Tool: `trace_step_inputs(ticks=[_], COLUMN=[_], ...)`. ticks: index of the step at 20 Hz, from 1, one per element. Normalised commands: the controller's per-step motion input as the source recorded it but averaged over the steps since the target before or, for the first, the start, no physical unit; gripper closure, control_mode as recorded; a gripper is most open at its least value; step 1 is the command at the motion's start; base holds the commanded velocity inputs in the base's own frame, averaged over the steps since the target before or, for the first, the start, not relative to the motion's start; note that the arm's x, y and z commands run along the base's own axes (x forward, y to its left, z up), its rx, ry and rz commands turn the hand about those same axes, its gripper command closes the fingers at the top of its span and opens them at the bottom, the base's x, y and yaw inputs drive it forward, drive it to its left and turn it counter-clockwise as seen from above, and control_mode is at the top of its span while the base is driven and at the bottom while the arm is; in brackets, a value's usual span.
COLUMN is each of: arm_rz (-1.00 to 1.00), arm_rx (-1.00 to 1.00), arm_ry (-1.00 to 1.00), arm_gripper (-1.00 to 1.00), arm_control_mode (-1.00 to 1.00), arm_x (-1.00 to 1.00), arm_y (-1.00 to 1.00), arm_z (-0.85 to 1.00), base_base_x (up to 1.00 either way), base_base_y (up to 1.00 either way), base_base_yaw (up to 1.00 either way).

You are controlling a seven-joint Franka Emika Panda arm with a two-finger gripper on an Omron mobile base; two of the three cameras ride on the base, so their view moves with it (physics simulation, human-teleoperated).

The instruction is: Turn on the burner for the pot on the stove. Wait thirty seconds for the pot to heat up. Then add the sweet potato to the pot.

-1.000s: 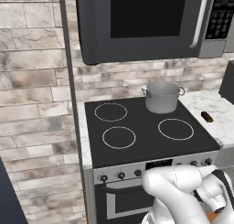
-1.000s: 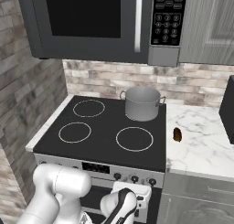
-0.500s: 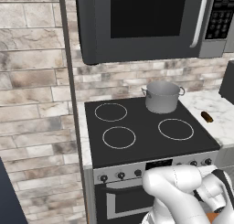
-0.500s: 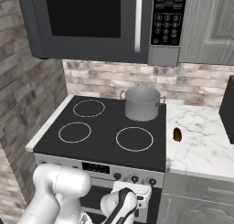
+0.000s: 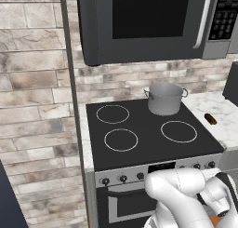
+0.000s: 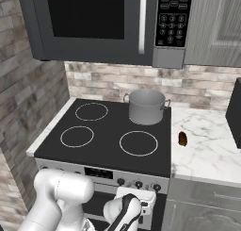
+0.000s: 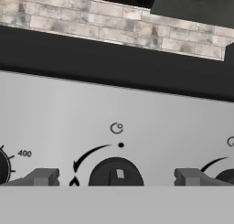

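Stove knob (image 7: 115, 173), small, round and black, sits dead ahead of the robot's hand (image 7: 116, 177), centred between its two dark fingertips (image 7: 43, 176), which stand spread wide, gripping nothing. Behind it rises the brushed-steel stove front (image 7: 59, 113). Farther back, the grey cylindrical metal pot (image 6: 146, 106) stands on the black glass top's rear right ring; the brown oblong sweet potato (image 6: 182, 138) lies on the marble table (image 6: 207, 150) to its right.

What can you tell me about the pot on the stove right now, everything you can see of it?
The pot is a grey brushed-metal stockpot, cylindrical, with two small loop handles at the rim and no lid. It stands upright on the back right of the stove's black glass top, covering that burner, near the brick backsplash. Its inside looks plain grey; I cannot tell if anything is in it. Nothing else touches it; the sweet potato lies apart on the marble counter to its right.
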Motion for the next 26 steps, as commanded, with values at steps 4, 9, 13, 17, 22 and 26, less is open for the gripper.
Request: trace_step_inputs(ticks=[4, 9, 13, 17, 22, 26], arm_rz=[0.0, 0.0, 0.0, 0.0, 0.0, 0.0], arm_rx=[0.0, 0.0, 0.0, 0.0, 0.0, 0.0], arm_ry=[0.0, 0.0, 0.0, 0.0, 0.0, 0.0], arm_gripper=[-1.0, -1.0, -1.0, -1.0, -1.0, -1.0], arm_control_mode=[-1.0, -1.0, -1.0, -1.0, -1.0, -1.0], arm_x=[0.0, 0.02, 0.0, 0.0, 0.0, 0.04], arm_y=[-0.01, -0.06, -0.05, 0.0, 0.0, 0.0], arm_z=[0.0, 0.0, 0.0, 0.0, 0.0, 0.0], base_base_x=[0.0, 0.0, 0.0, 0.0, 0.0, 0.0], base_base_y=[0.0, 0.0, 0.0, 0.0, 0.0, 0.0], base_base_yaw=[0.0, 0.0, 0.0, 0.0, 0.0, 0.0])
